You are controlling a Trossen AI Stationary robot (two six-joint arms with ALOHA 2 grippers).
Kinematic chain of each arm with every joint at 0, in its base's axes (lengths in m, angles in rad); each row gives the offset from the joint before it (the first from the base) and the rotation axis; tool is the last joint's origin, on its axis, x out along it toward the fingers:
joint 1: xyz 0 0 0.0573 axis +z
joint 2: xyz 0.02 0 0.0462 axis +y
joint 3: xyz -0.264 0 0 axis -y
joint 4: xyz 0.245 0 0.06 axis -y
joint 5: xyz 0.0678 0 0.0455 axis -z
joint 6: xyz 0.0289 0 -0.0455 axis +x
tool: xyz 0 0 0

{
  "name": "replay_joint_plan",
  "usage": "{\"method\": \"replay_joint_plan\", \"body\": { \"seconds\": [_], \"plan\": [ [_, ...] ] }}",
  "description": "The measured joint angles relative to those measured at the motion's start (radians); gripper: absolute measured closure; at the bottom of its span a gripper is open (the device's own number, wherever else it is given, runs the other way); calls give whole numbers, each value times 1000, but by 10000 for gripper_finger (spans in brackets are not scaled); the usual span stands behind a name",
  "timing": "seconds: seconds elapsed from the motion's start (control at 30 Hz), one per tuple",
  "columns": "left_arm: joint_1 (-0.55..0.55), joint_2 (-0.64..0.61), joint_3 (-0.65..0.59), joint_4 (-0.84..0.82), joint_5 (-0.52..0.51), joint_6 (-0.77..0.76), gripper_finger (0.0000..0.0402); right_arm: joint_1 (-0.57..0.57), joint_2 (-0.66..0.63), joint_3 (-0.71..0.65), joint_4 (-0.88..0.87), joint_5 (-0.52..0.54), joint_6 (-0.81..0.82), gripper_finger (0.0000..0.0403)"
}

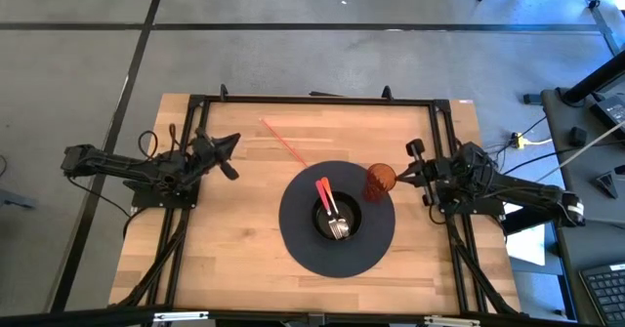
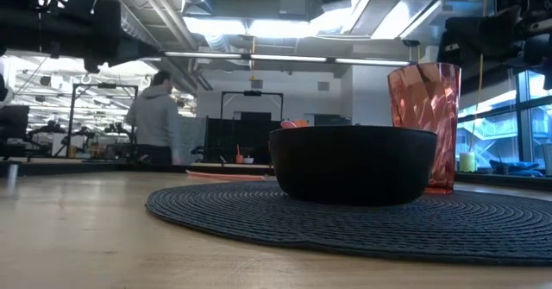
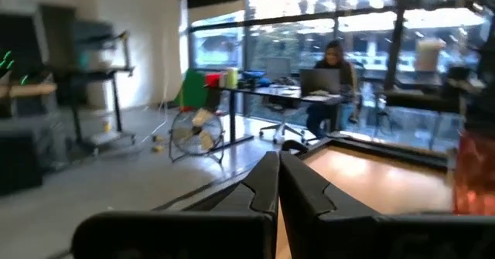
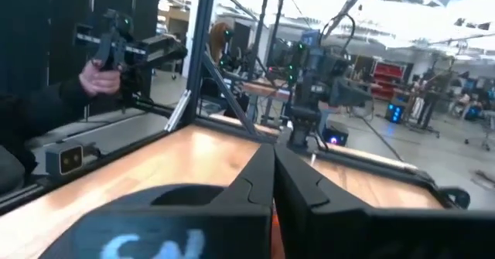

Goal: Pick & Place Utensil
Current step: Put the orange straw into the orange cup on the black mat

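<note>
A black bowl [image 1: 337,220] stands in the middle of a round dark placemat [image 1: 303,244]. A red-handled utensil [image 1: 323,190] and an orange-handled utensil [image 1: 338,227] lie in the bowl, both handles leaning over its far rim. In the low view the bowl [image 2: 352,164] hides them except for a red tip [image 2: 295,123]. My left gripper [image 1: 232,143] is shut, raised over the table's left part, far from the bowl. My right gripper [image 1: 399,177] is shut, just right of a red tumbler [image 1: 381,182]. Both wrist views show the fingers closed together, the left [image 3: 277,178] and the right [image 4: 272,174].
The red tumbler [image 2: 424,125] stands upright on the placemat's [image 2: 345,224] far right part, close to the bowl. A thin pink stick [image 1: 283,142] lies on the bare wood beyond the mat. A black frame [image 1: 312,100] borders the table. People show in the room behind.
</note>
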Motion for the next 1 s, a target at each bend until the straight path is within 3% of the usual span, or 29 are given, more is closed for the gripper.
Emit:
{"method": "replay_joint_plan", "body": {
  "seconds": [0.2,0.4,0.6,0.73,0.87,1.0],
  "plan": [
    [17,43,40,-64,-59,-95,400,-5,0,0,17,3,23,398],
    [121,266,273,-362,-47,-198,399,-5,0,0,28,19,23,398],
    [309,566,638,-630,211,-186,399,-5,0,1,30,19,41,397],
    [415,784,857,-823,362,-76,399,-4,0,1,30,19,50,397],
    [492,984,997,-1032,499,77,397,-4,0,1,29,19,52,397],
    [519,1162,1041,-1129,578,182,383,-4,0,1,28,19,53,397]
  ]
}}
